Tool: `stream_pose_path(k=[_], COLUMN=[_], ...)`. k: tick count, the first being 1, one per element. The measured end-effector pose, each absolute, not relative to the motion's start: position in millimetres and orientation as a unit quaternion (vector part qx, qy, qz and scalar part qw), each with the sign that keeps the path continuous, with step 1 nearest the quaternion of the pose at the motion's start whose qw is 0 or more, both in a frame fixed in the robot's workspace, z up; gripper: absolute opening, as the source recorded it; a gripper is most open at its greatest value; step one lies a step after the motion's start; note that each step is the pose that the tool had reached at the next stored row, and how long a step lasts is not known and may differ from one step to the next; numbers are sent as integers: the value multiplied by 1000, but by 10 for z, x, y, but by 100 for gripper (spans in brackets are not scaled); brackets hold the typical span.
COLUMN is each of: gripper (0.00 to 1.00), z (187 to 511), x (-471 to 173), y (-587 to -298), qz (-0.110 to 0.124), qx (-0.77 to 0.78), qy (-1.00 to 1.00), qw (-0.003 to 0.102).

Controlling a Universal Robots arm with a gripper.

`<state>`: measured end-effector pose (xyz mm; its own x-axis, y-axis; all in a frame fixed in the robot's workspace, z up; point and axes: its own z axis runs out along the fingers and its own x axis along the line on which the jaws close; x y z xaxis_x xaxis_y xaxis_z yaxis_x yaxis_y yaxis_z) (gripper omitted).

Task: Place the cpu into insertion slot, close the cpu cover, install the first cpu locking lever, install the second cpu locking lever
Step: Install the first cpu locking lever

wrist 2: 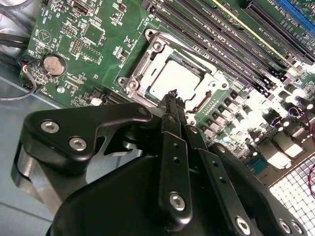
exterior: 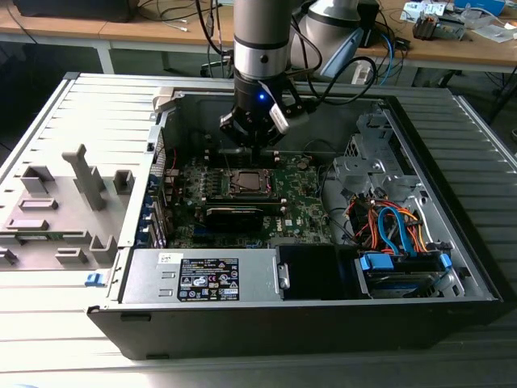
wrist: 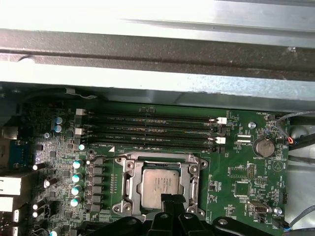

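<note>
Cpu (wrist: 158, 186) sat seated in the insertion slot (wrist: 129, 172), with the cpu cover (wrist 2: 147, 46) lying around it. Hand (wrist 2: 173, 96) hovered just above its edge, fingers pressed together.

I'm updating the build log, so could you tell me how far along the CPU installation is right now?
Done: the cpu sits in the insertion slot, and the cpu cover lies closed around it. In hand: the gripper, fingers together and empty, hovers at the socket's edge. Whether either locking lever is latched cannot be told from these views.
</note>
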<state>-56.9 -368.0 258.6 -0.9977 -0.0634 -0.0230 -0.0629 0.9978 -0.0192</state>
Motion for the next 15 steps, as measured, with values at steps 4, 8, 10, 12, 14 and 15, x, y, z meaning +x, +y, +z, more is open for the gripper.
stream_pose_path(k=[4,8,10,12,14,15], gripper=[11,11,11,11,11,11], z=[2587,2587,2587,2587,2587,2587], x=[-577,-607,-618,-636,-648,-651], y=[-3680,-3680,-3680,-3680,-3680,-3680], qz=[-9,-9,-9,-9,-9,-9], qx=[-32,-32,-32,-32,-32,-32], qy=[999,999,999,999,999,999], qw=[12,12,12,12,12,12])
